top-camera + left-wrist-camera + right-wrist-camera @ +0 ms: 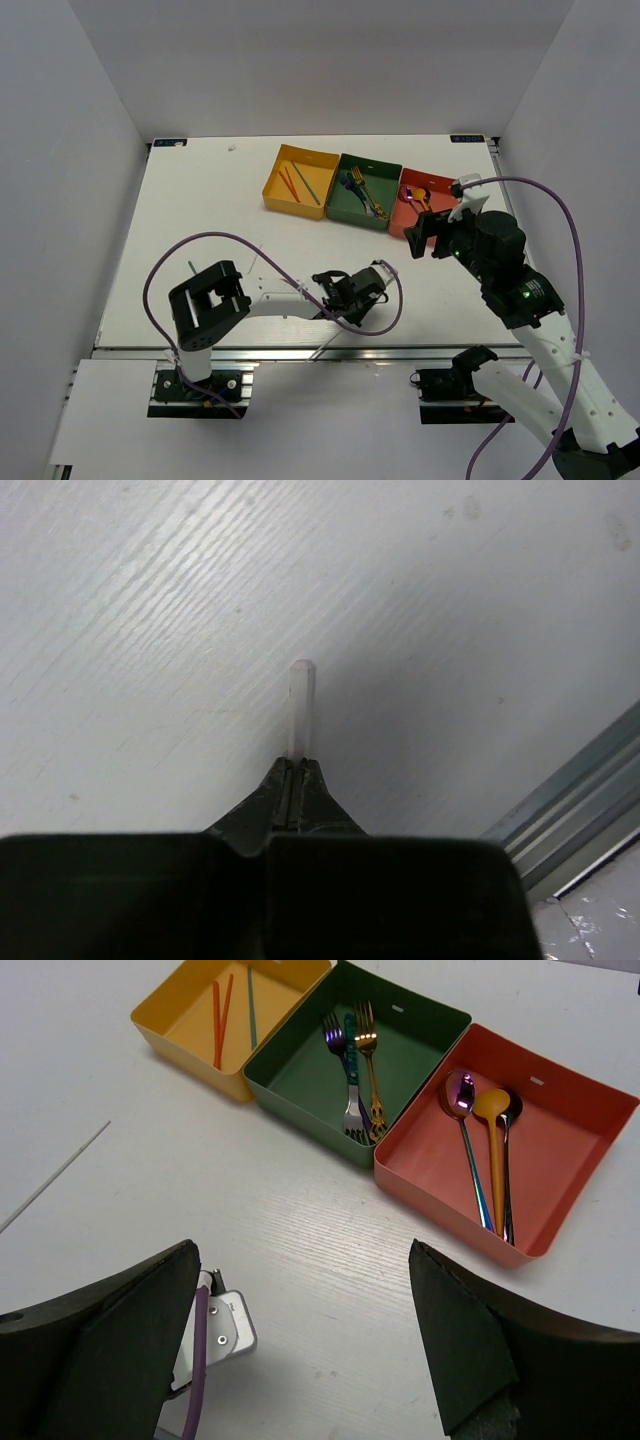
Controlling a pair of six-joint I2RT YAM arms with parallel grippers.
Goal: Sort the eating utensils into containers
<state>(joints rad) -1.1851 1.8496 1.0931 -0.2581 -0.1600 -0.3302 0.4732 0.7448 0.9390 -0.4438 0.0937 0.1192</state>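
Note:
My left gripper (pixel 298 765) (pixel 350 305) is low over the table's near edge, shut on a pale chopstick (pixel 300 705) whose tip pokes out past the fingertips. Another pale chopstick (pixel 55 1175) lies loose on the table. My right gripper (pixel 300 1350) (pixel 425 232) hangs open and holds nothing, in front of the trays. The yellow tray (pixel 180 1015) holds red chopsticks (pixel 220 1020) and a green one (pixel 251 1005). The dark green tray (pixel 310 1075) holds purple (pixel 335 1035), gold (pixel 370 1060) and silver (pixel 355 1115) forks. Pink (pixel 462 1095), orange (pixel 493 1120) and black (pixel 510 1110) spoons lie in the red-orange tray (pixel 560 1150).
An aluminium rail (pixel 580 800) (pixel 300 352) runs along the table's near edge, right beside the left gripper. A purple cable (pixel 230 240) loops over the left arm. White walls enclose the table on three sides.

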